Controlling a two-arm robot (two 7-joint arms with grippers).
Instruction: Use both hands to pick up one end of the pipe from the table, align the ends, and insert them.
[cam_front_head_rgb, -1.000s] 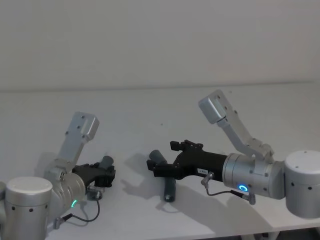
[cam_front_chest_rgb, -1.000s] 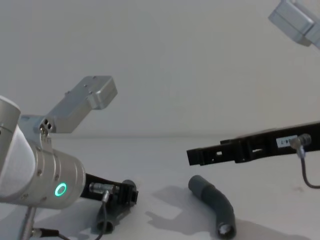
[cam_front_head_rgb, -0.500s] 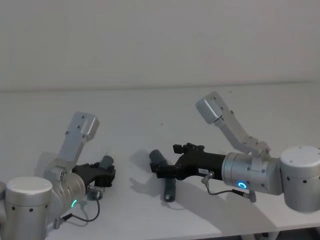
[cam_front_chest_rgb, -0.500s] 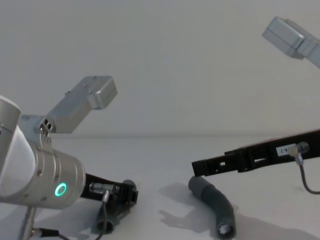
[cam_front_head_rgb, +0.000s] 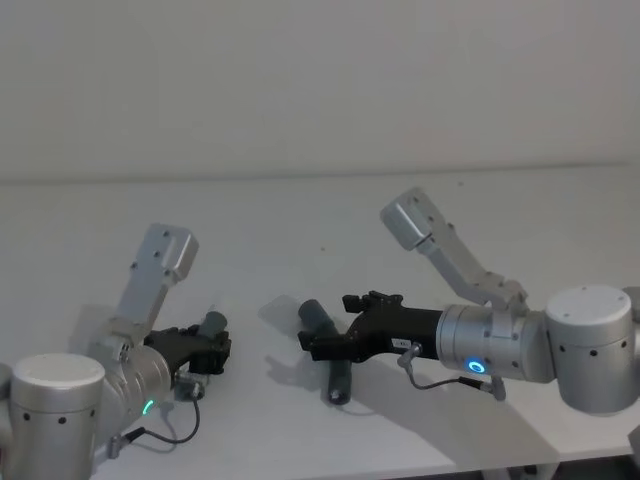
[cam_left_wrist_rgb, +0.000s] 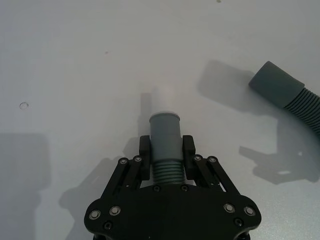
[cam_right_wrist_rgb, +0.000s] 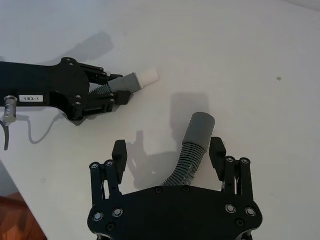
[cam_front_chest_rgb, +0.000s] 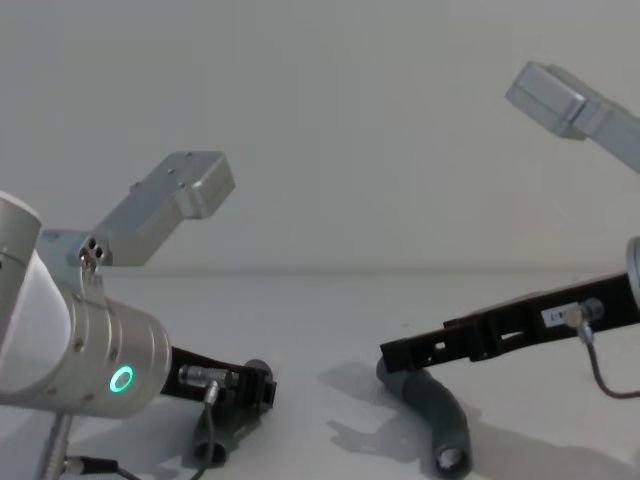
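My left gripper (cam_left_wrist_rgb: 166, 152) is shut on the smooth cuff of one dark grey pipe piece (cam_left_wrist_rgb: 164, 131), low over the white table (cam_front_head_rgb: 300, 220). The cuff's end and its white spigot tip (cam_right_wrist_rgb: 148, 76) stick out past the fingers. The second pipe piece (cam_front_head_rgb: 322, 320) lies bent on the table at centre, hollow cuff (cam_right_wrist_rgb: 199, 129) pointing away. My right gripper (cam_right_wrist_rgb: 168, 150) is open and straddles it, with the piece nearer one finger (cam_right_wrist_rgb: 217, 148). In the chest view the right gripper (cam_front_chest_rgb: 396, 352) hangs just over that piece (cam_front_chest_rgb: 442, 418).
Silver arm links rise over both grippers (cam_front_head_rgb: 165, 255) (cam_front_head_rgb: 415, 220). A plain wall stands behind the table. The table's front edge runs close below both arms.
My right gripper has come down and a little forward, onto the pipe piece lying at centre. The left gripper and its piece have not moved.
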